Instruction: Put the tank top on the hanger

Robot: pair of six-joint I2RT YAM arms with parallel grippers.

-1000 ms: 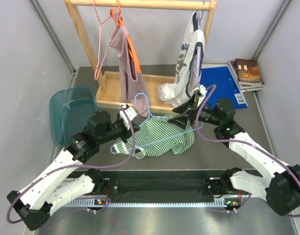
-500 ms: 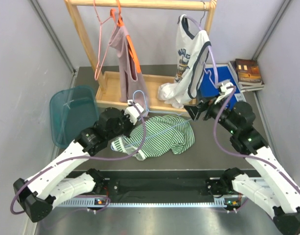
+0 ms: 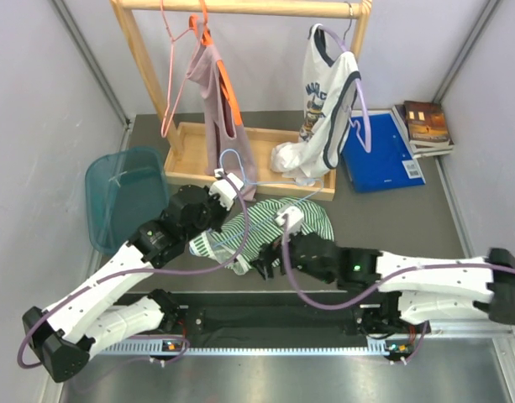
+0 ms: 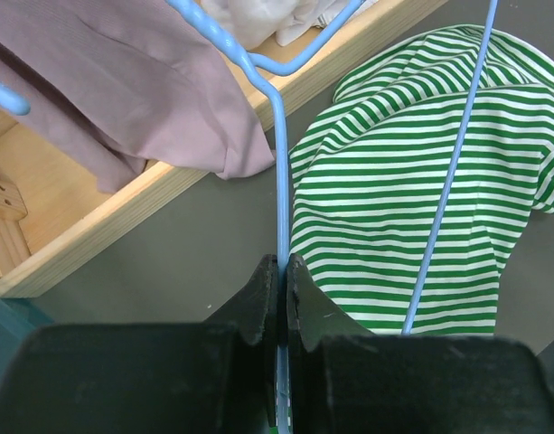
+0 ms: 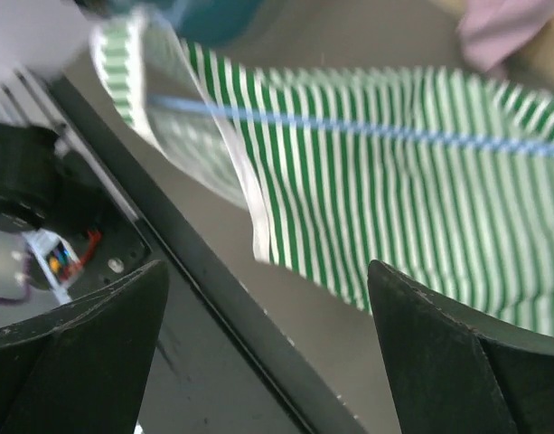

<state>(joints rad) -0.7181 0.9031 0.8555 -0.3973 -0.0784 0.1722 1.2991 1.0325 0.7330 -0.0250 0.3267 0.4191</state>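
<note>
Light-blue hanger wire sits clamped in left end effector; right end effector fingers are spread apart above the striped tank top, centre frame.

White left arm and right arm, black joints, purple cables, black fingers, perhaps orange lights, six o'clock.

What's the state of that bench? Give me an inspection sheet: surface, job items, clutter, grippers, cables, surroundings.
Surface: dark grey table.
Job's things: striped tank top crumpled on the table; blue hanger with a wire lying across it.
Clutter: teal basket, blue folder, books; wooden rack carrying a mauve top and a white top.
Grippers: left gripper shut on the hanger; right gripper open, holding nothing, above the tank top's hem.
Cables: purple cables along both arms.
Surroundings: grey walls; nothing else seen.
</note>
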